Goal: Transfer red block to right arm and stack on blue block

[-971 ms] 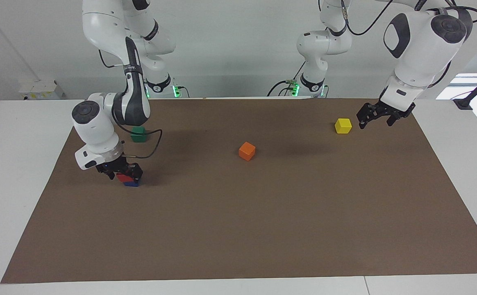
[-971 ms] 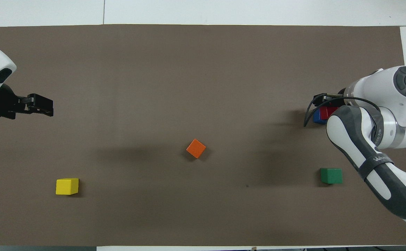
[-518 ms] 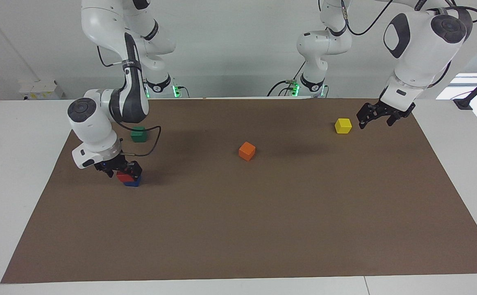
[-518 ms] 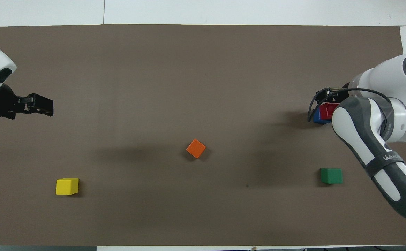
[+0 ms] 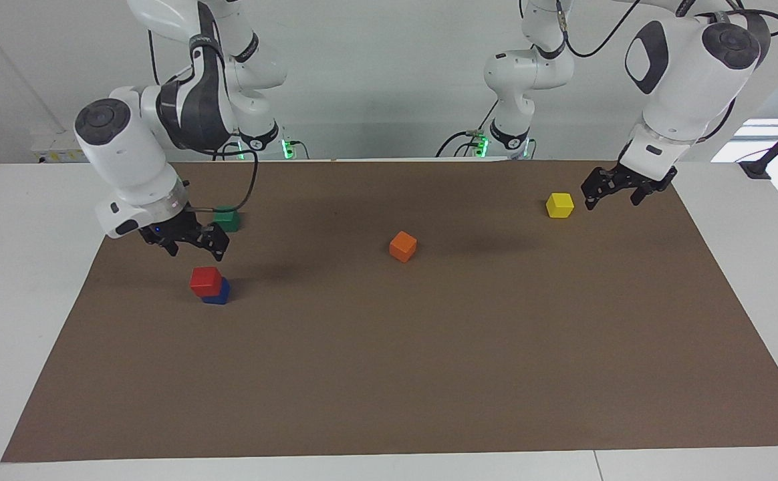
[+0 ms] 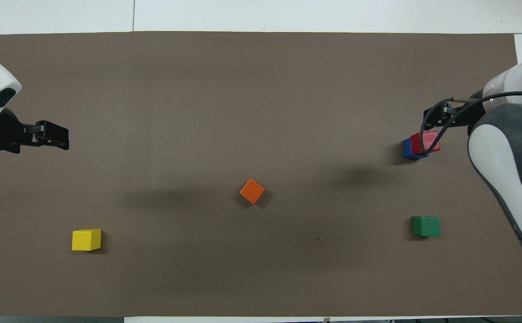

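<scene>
Red block (image 5: 205, 280) sitting on blue block (image 5: 218, 292), stack done; right gripper (image 5: 187, 242) hanging above, fingers spread, empty. Left gripper (image 5: 619, 190) waiting beside yellow block (image 5: 559, 204), fingers spread.

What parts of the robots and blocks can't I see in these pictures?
- Blue block: mostly covered by the red block stacked on it, in both views.
- Right tool: overhead, a black cable and the arm's own body cross it.
- Left tool: overhead, its arm is cut off by the picture's edge.
- Green block: facing view, partly hidden by the right tool.
</scene>
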`<state>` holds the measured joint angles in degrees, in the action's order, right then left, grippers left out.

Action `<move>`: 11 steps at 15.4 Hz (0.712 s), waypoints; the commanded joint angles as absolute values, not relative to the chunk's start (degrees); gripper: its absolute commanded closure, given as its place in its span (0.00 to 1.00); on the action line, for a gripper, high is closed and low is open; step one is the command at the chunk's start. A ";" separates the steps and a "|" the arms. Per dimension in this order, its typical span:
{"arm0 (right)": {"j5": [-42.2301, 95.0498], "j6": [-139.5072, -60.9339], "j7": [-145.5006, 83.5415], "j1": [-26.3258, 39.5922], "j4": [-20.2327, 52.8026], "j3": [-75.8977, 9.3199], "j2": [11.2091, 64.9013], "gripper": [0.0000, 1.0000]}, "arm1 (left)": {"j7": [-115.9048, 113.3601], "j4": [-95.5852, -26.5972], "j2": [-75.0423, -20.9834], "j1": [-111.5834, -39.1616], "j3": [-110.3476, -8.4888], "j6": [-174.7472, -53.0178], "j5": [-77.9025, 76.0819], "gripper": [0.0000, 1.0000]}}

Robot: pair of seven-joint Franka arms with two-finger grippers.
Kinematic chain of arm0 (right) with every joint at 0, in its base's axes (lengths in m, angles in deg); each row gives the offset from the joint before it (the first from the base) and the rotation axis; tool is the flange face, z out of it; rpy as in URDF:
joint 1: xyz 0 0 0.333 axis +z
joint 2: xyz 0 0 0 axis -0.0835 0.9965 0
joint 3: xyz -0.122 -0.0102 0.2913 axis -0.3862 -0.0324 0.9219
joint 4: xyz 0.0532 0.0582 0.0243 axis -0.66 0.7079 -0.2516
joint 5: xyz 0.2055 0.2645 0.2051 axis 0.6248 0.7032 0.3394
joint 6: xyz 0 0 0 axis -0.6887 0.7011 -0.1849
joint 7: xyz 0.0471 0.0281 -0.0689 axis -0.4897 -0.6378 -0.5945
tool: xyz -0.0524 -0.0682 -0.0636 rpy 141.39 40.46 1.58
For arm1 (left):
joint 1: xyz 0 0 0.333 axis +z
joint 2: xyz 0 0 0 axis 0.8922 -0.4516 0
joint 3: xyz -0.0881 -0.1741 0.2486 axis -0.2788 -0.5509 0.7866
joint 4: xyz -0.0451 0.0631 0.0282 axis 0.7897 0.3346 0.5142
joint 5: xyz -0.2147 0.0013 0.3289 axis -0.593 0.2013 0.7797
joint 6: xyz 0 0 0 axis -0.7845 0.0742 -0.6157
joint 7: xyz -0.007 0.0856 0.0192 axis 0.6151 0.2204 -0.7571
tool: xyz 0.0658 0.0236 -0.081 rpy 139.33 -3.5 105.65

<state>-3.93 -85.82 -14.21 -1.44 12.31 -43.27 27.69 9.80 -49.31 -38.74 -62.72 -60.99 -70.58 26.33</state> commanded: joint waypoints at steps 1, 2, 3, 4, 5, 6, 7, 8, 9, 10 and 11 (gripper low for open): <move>-2.77 -81.69 -20.93 -2.15 12.55 -42.95 23.69 0.00 | 9.95 -49.54 -37.95 -63.42 -60.35 -71.12 26.16 0.00; -2.77 -80.20 -22.35 -2.42 12.29 -43.04 22.98 0.00 | 9.95 -49.54 -37.95 -63.42 -60.26 -71.04 26.16 0.00; -2.77 -78.27 -23.06 -2.68 11.07 -43.13 22.89 0.00 | 10.04 -49.54 -37.87 -63.42 -60.08 -71.04 26.16 0.00; -2.77 -75.72 -23.85 -2.68 9.84 -43.21 22.89 0.00 | 10.04 -49.45 -37.86 -63.33 -60.08 -70.95 26.07 0.00; -2.77 -74.13 -24.38 -2.68 8.78 -43.30 22.98 0.00 | 10.04 -49.45 -37.78 -63.33 -60.08 -71.12 25.55 0.00; -2.95 -73.68 -24.56 -2.77 8.43 -43.48 22.98 0.00 | 10.04 -49.36 -37.78 -63.33 -59.99 -71.12 24.94 0.00; -3.21 -73.07 -24.74 -2.94 7.64 -43.56 23.15 0.00 | 9.95 -49.36 -37.78 -63.24 -59.91 -71.12 24.41 0.00; -3.47 -71.76 -25.26 -3.03 6.50 -43.57 23.59 0.00 | 9.95 -49.10 -37.78 -63.24 -59.82 -71.12 24.23 0.00; -3.48 -70.79 -25.18 -3.03 5.79 -43.65 23.68 0.00 | 9.95 -48.93 -37.78 -63.24 -59.82 -71.12 24.23 0.00; -3.39 -70.60 -25.18 -3.03 5.78 -43.65 23.68 0.00 | 10.04 -48.49 -37.86 -63.24 -59.82 -71.12 24.23 0.00; -3.39 -70.69 -25.18 -3.03 5.87 -43.65 23.68 0.00 | 10.04 -48.31 -37.86 -63.24 -59.82 -71.12 24.23 0.00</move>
